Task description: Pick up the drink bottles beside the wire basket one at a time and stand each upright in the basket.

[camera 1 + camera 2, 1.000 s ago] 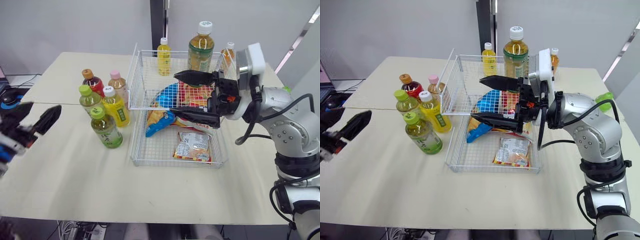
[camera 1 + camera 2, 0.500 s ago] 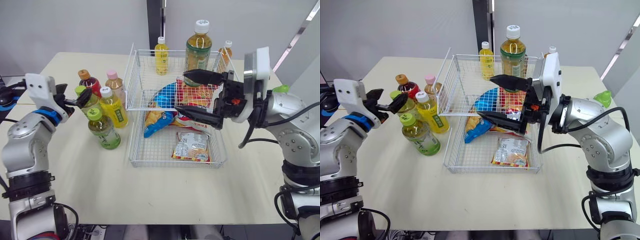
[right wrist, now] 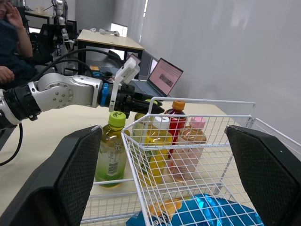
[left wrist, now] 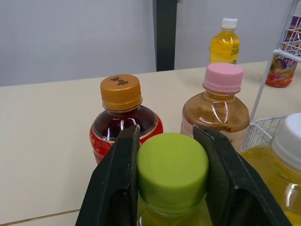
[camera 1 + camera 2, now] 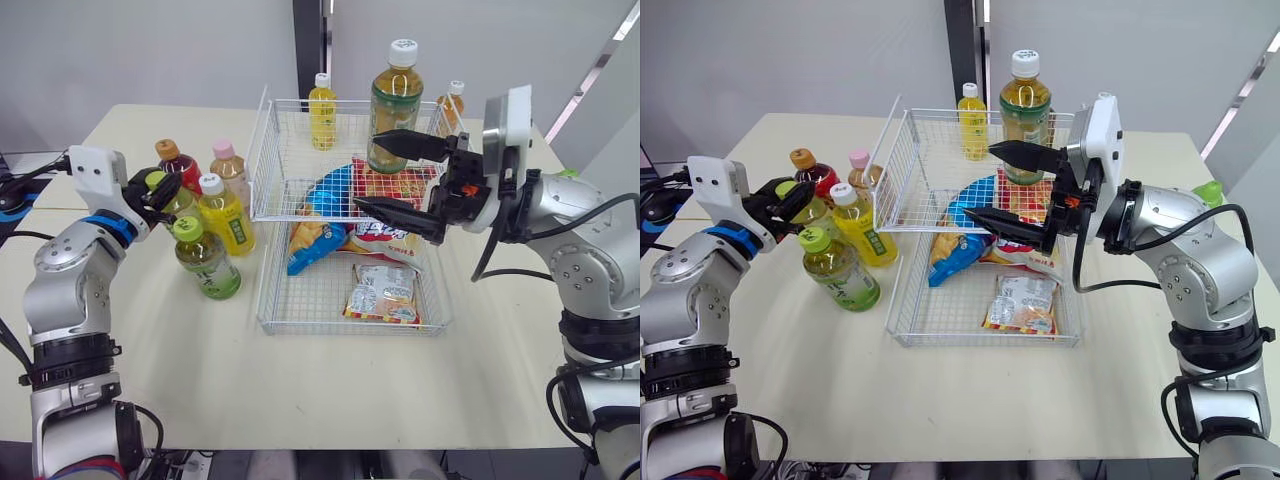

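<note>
The wire basket (image 5: 268, 262) holds one bottle already — five stand at its 9 o'clock, the left claw (image 4: 167, 129) pinching the back green-capped bottle (image 4: 172, 165) — the right claw (image 5: 366, 170) spread wide above.

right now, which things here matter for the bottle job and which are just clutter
Job: wire basket, left pincer, gripped green-capped bottle, front green-capped bottle, white-capped bottle, orange-capped bottle, pink-capped bottle.
Lying about: snack packets in basket.
</note>
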Robot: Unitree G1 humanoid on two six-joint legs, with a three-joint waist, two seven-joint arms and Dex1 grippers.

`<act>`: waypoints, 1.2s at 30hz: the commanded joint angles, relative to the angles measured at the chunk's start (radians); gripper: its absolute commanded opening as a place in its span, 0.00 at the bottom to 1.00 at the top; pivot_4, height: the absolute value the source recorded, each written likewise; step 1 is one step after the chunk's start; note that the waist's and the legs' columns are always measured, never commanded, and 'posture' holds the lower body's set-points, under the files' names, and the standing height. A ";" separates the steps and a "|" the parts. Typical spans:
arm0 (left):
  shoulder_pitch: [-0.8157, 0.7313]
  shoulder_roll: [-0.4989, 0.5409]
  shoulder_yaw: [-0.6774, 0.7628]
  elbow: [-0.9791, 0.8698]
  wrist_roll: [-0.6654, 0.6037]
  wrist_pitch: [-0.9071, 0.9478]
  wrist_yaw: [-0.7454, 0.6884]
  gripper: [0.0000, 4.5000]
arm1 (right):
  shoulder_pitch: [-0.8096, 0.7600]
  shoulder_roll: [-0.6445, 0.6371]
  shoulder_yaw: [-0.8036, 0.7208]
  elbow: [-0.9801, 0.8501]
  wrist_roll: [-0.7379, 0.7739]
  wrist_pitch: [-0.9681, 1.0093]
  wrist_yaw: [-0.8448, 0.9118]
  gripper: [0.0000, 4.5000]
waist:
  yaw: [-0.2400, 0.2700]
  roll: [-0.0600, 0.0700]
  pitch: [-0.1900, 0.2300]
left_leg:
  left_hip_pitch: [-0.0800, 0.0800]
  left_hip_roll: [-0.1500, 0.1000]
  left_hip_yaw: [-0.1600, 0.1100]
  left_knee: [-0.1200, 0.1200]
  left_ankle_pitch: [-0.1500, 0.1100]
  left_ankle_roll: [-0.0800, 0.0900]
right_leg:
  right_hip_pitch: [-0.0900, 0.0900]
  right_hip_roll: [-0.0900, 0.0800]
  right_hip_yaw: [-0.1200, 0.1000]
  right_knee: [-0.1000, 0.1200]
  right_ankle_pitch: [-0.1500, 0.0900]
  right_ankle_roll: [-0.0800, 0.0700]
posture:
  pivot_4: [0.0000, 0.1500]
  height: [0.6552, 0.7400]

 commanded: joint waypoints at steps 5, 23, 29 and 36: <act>0.004 0.065 0.089 -0.126 -0.111 0.067 -0.040 0.30 | -0.035 0.017 -0.016 0.023 -0.021 -0.052 0.019 1.00 | 0.000 0.000 0.000 | 0.000 0.000 0.000 0.000 0.000 0.000 | 0.000 0.000 0.000 0.000 0.000 0.000 | 1.00 1.00; -0.854 0.409 -0.115 0.213 -0.322 0.403 -0.448 0.30 | -0.086 0.062 -0.060 0.107 -0.050 -0.090 -0.030 1.00 | 0.010 -0.001 0.002 | -0.002 -0.001 -0.001 0.000 0.000 0.000 | -0.001 0.000 -0.002 -0.002 0.000 0.000 | 1.00 1.00; -1.066 0.219 -0.230 0.416 -0.241 0.333 -0.534 0.30 | -0.050 0.047 -0.090 0.048 -0.062 -0.085 -0.104 1.00 | 0.009 0.000 0.003 | -0.003 -0.001 -0.001 0.000 0.000 0.000 | -0.002 0.001 -0.002 -0.001 0.000 0.000 | 1.00 1.00; -1.092 0.009 -0.298 0.542 -0.147 0.216 -0.603 0.30 | 0.006 -0.002 -0.139 -0.050 -0.062 -0.054 -0.184 1.00 | -0.001 0.001 0.004 | -0.004 -0.001 0.001 0.000 0.000 0.000 | -0.003 0.001 -0.001 -0.002 0.000 0.000 | 1.00 1.00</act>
